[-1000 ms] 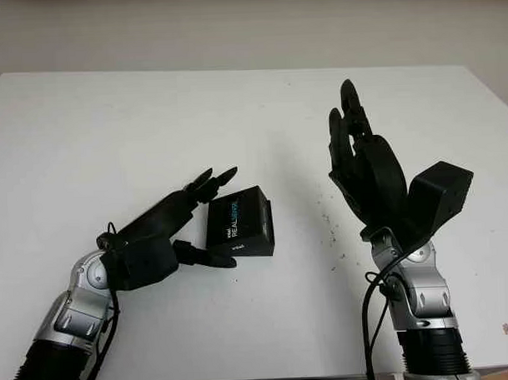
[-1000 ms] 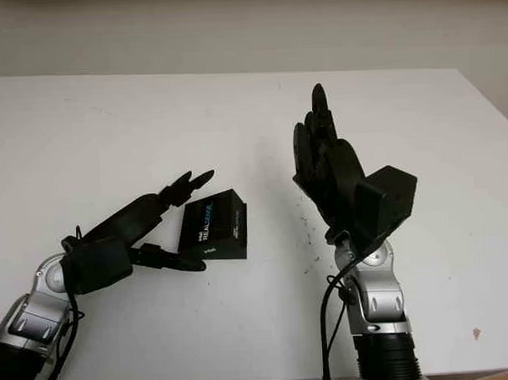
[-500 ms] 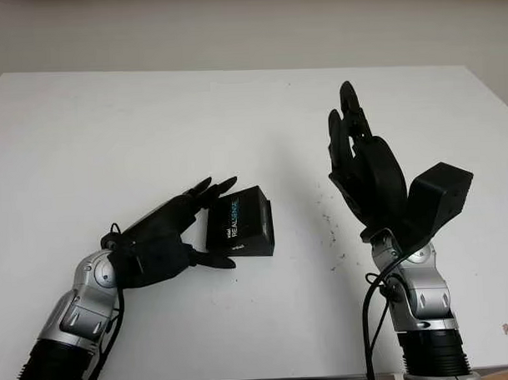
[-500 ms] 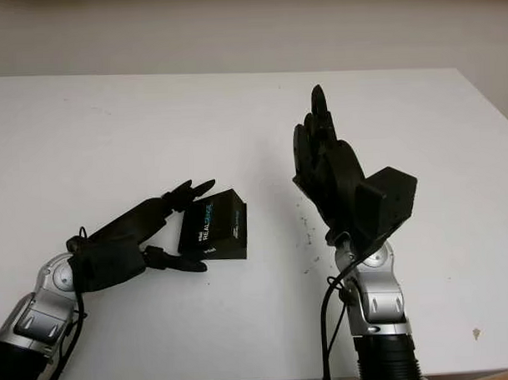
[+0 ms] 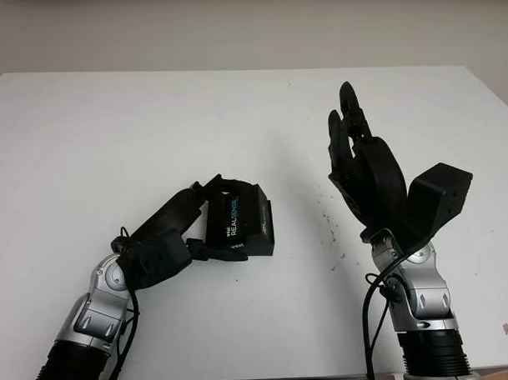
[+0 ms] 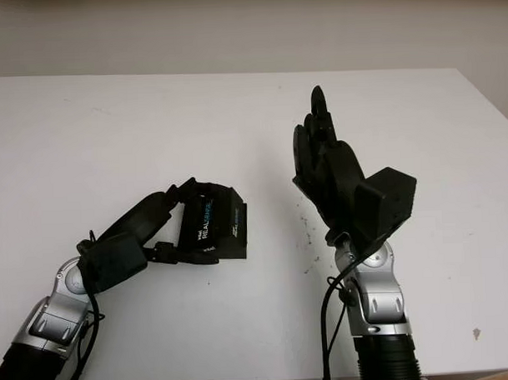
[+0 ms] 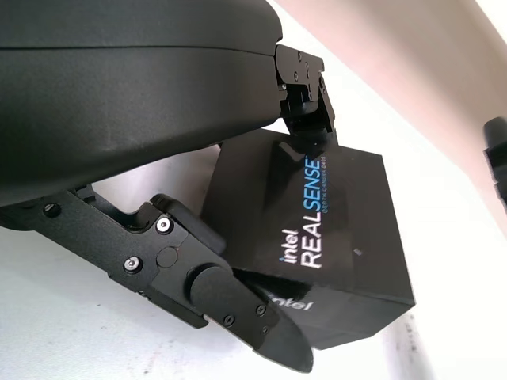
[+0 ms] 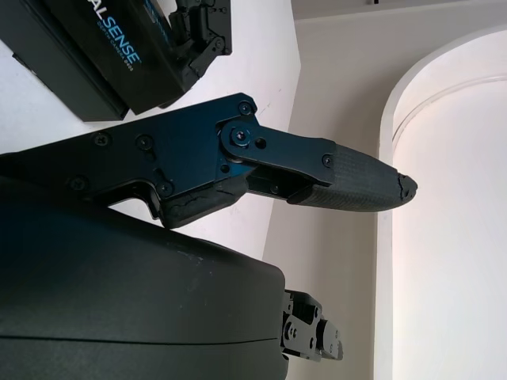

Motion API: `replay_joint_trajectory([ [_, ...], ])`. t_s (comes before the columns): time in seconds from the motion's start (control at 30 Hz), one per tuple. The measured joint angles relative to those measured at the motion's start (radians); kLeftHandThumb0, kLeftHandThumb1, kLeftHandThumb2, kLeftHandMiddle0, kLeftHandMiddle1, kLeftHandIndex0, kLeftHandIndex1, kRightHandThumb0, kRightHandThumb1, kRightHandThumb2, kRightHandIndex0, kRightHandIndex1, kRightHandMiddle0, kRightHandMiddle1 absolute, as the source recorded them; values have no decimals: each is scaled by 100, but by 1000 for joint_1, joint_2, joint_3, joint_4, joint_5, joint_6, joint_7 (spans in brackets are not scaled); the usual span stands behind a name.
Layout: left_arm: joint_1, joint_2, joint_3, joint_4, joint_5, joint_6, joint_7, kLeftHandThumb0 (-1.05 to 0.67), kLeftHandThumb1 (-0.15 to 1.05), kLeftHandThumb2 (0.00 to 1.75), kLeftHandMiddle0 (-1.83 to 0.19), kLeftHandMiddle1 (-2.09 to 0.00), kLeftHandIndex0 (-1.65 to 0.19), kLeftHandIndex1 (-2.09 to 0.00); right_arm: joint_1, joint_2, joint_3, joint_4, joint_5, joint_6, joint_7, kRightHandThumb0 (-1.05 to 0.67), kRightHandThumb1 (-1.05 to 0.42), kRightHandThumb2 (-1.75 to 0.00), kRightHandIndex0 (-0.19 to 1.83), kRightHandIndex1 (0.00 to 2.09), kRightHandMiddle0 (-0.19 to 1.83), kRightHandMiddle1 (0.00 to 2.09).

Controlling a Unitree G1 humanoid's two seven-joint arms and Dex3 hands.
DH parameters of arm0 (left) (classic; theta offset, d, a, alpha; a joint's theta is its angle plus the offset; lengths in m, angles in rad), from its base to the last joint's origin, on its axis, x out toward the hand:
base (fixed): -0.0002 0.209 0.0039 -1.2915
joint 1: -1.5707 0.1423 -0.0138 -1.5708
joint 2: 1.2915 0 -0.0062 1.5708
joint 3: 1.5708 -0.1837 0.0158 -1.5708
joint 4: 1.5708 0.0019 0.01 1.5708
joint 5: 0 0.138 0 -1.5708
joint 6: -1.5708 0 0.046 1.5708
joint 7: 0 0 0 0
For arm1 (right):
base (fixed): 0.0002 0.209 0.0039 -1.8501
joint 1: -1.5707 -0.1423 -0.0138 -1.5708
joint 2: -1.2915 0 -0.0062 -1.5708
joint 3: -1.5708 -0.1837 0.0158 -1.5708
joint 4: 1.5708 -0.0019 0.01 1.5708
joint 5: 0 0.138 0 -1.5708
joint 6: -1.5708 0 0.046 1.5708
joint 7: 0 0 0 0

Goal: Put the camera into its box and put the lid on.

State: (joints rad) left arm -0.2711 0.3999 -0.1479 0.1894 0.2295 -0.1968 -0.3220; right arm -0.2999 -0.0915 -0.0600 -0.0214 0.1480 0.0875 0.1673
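1. Box (image 5: 238, 222): one, black, printed with a RealSense logo, lid already seated, sitting on the white table (image 5: 151, 118) at lower centre-left of the head views.
2. Left hand (image 5: 184, 230): curled round the box from its left side, upper fingers (image 7: 305, 87) hooked over the far top edge, thumb (image 7: 245, 313) pressed against the near side (a clamp across the box, judged a real grip and not a mere touch).
3. Right hand (image 5: 362, 165): raised upright at right of centre in the head views, well apart from the box, open and holding nothing.
4. Count: one box, two hands, one table; no loose camera and no separate lid anywhere on the tabletop (presumably inside and on already, though the contents cannot be checked).
5. Risk, as a judgement: with grip points only on the far edge and the near side, may tip or pivot the box if lifted or pushed, and could slide the lid askew.
6. Further risk: glossy cardboard against hard plastic fingers, so may slip out sideways across the table if the squeeze is uneven.
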Motion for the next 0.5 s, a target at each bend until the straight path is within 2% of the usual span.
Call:
replay_joint_trajectory([
  [0.2,0,-3,4,32,-16,-48,4,-38,105,12,-20,-182,-16,-157,0,0,1,0,-7,0,4,-85,-105,-65,-19,0,-19,0],
  [0.5,0,-3,4,34,-12,-52,9,-43,105,12,-15,-185,-12,-159,0,0,1,0,-13,0,5,-86,-105,-64,-19,0,-19,0],
])
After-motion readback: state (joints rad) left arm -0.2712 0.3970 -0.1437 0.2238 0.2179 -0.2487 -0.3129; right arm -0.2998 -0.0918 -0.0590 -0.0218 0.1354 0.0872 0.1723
